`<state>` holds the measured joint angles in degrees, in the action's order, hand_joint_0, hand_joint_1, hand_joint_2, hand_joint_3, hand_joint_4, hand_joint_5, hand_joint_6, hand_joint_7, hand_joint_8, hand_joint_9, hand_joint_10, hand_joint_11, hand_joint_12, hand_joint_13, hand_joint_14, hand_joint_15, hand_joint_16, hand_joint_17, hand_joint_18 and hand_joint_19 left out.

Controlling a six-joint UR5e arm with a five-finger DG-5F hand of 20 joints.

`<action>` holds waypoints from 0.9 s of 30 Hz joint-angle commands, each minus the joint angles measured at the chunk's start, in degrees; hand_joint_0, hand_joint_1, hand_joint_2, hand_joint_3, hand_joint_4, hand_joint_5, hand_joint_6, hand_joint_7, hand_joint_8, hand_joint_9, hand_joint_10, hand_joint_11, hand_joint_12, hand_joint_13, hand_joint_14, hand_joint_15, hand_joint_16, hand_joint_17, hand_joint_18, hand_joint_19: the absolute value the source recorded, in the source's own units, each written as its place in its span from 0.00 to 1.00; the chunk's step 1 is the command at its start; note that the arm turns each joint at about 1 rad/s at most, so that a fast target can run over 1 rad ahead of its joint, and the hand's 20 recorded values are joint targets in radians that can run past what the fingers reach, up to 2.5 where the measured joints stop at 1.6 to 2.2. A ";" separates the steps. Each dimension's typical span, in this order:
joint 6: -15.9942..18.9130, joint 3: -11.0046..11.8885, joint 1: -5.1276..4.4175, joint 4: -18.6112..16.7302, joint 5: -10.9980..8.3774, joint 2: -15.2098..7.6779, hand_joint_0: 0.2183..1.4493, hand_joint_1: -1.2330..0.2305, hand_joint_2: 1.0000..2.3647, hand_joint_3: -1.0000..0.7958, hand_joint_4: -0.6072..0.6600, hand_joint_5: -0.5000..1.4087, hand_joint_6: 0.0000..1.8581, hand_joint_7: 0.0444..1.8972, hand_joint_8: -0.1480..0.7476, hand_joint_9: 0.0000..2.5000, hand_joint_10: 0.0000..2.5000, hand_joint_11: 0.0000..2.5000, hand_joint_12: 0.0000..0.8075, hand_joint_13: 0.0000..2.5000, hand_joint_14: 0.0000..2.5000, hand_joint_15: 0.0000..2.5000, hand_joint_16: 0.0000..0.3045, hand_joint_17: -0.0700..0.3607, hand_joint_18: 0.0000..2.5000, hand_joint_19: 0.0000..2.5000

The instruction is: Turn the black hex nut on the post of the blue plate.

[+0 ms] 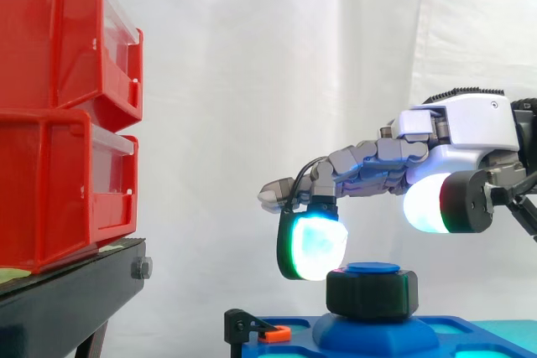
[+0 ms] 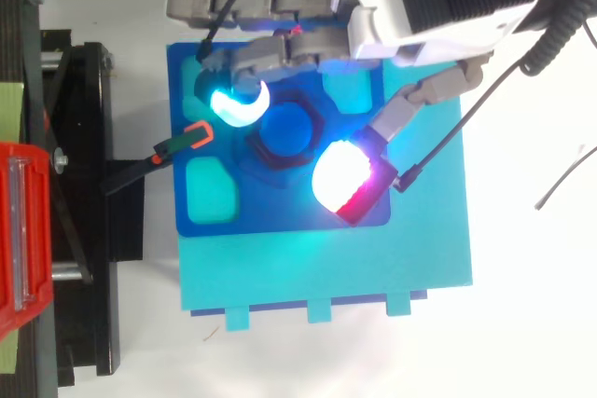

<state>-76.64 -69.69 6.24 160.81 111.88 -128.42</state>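
- Black hex nut (image 1: 372, 293) sits on the post, mid blue plate (image 2: 280, 216).
- You see the robot hand (image 1: 453, 136) above it, fingers spread, gripping nothing.
- Cyan pad (image 1: 315, 245) hangs just beside the nut's left edge; the thumb pad (image 1: 432, 203) is higher, apart.

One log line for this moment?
black hex nut on post of blue plate | hand open over it, pads either side | not gripped

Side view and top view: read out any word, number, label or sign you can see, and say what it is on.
None: no legible text on the blue plate, the black hex nut, the red bins or the hand.
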 commanded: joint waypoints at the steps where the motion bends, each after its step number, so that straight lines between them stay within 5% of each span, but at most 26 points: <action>1: 0.00 0.00 0.53 -0.14 0.62 0.01 0.21 0.62 0.00 0.28 0.63 0.15 0.27 0.55 0.42 0.05 0.00 0.01 0.44 0.04 0.00 0.01 0.18 0.46 0.00 0.04; 14: 0.09 0.00 2.28 -0.23 2.90 0.01 0.21 0.62 0.00 0.28 0.63 0.15 0.27 0.56 0.42 0.05 0.00 0.01 0.44 0.04 0.00 0.01 0.19 0.46 0.00 0.04; 21: 0.79 1.23 1.93 0.12 3.08 0.01 0.21 0.62 0.00 0.28 0.63 0.15 0.27 0.56 0.42 0.05 0.00 0.01 0.44 0.04 0.00 0.01 0.19 0.46 0.00 0.04; 27: 0.88 2.19 0.70 0.65 1.85 0.01 0.21 0.62 0.00 0.28 0.63 0.15 0.27 0.56 0.42 0.05 0.00 0.01 0.44 0.04 0.00 0.01 0.18 0.46 0.00 0.03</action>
<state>-75.75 -67.72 7.45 161.52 114.38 -128.41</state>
